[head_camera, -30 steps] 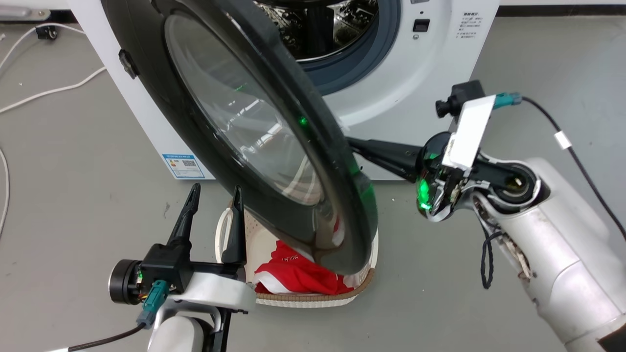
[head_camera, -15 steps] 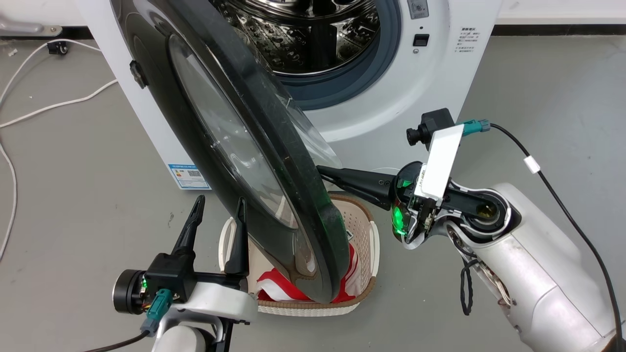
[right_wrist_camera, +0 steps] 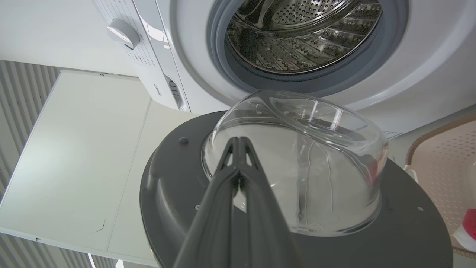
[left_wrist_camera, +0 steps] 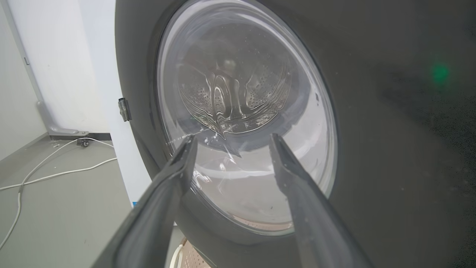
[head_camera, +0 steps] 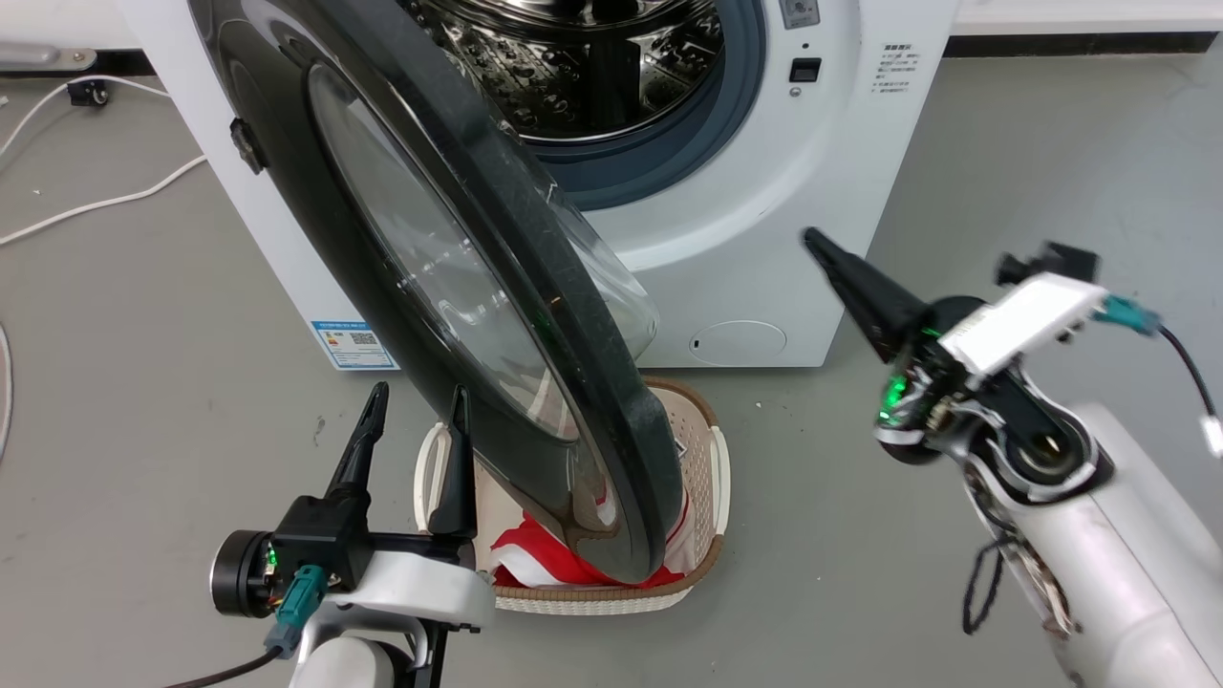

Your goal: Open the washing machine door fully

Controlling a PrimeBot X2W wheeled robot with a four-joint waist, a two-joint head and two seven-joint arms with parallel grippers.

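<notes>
Plastic basket (head_camera: pixel 704 457), red cloth (head_camera: pixel 543 568), white cable (head_camera: pixel 103 201)

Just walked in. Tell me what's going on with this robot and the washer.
A two-armed robot is working on opening the washing machine door. The door stands swung out partway from the white machine, its lower edge over a laundry basket holding a red cloth, and the drum is exposed. The right gripper is shut on nothing, off to the door's right. The left gripper is open near the door's outer face. Neither grips the door.
</notes>
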